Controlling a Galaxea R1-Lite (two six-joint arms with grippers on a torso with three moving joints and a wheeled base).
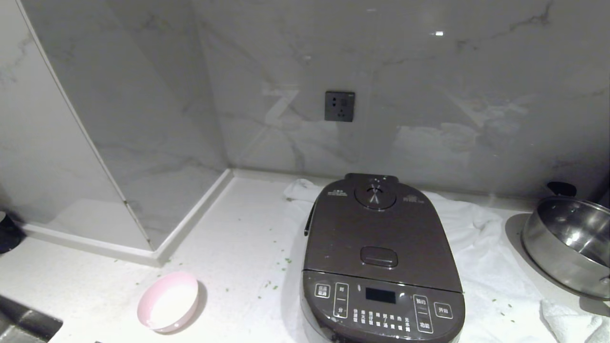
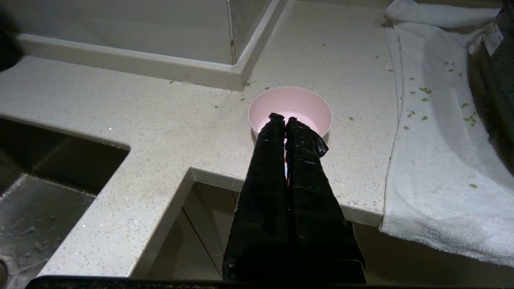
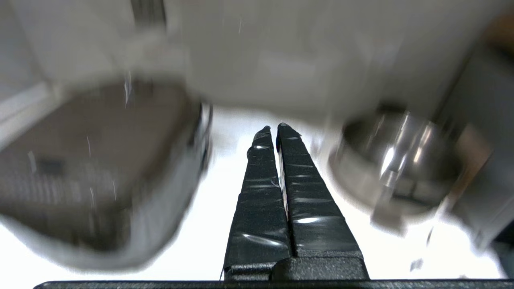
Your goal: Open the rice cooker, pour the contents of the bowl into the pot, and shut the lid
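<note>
On the counter (image 1: 238, 238), cooker (image 1: 381, 257) sits on a white towel (image 1: 481, 247), lid (image 1: 379, 228) down flat. Pink bowl (image 1: 167, 301) stands upright to its left, well apart, near the counter's front edge; inside looks whitish. Green flecks (image 1: 281, 267) scattered between them. Steel pan (image 1: 569, 243) off to the cooker's right. Left gripper (image 2: 284, 119) hangs off the counter edge, aimed at the bowl, fingers pressed together, holding nothing. Right gripper (image 3: 273, 129) also pressed together and empty, between cooker and pan in the blurred wrist view.
</note>
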